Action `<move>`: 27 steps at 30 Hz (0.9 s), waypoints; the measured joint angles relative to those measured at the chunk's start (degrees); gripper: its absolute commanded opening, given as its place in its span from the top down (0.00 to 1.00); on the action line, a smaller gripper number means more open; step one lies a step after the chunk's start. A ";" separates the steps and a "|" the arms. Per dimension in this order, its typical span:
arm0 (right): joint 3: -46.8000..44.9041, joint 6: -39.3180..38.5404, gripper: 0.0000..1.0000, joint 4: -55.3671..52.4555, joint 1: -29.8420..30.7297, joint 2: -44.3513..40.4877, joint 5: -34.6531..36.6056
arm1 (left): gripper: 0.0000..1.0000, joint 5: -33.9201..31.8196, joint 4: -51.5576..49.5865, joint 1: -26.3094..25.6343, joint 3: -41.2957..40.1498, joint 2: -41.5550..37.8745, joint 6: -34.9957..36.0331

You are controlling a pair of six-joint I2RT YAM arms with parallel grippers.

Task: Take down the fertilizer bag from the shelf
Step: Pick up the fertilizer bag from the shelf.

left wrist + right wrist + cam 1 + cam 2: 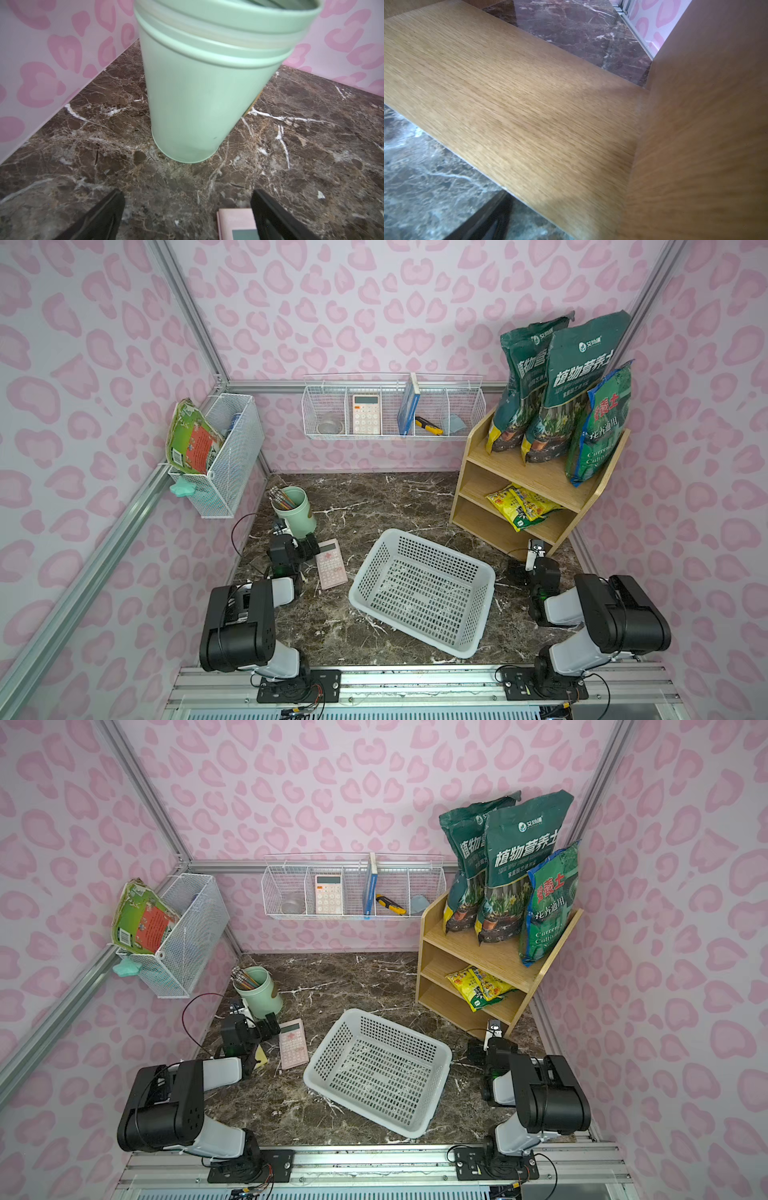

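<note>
Fertilizer bag (521, 506), yellow, flat on shelf (509, 467) middle tier, lengthwise along tier.

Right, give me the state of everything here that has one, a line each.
yellow bag: lying flat on the shelf's middle tier, untouched.
three green bags: standing on the top tier.
white basket: upright, empty.
green cup: upright, holding pencils.
pink calculator: flat, face up.
left end effector: open, empty.
right end effector: open, empty.

Staged robot test booth: pink-patterned walls (374, 302) in aluminium framing (195, 323), marble-look tabletop (374, 497), two arms (237, 626) on a base rail (415, 682).
</note>
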 measured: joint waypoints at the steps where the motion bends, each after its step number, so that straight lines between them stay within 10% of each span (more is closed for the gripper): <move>1: 0.00 0.00 0.00 0.00 0.00 0.00 0.00 | 0.00 0.00 0.00 0.00 0.00 0.00 0.00; 19: 0.00 0.00 0.00 0.00 -0.02 0.00 -0.02 | 0.00 -0.46 -0.46 -0.74 0.33 -0.15 0.24; 27: -5.01 -1.09 0.00 -0.72 3.39 -14.19 2.32 | 0.00 -4.11 -21.59 -1.75 14.86 -6.21 -3.67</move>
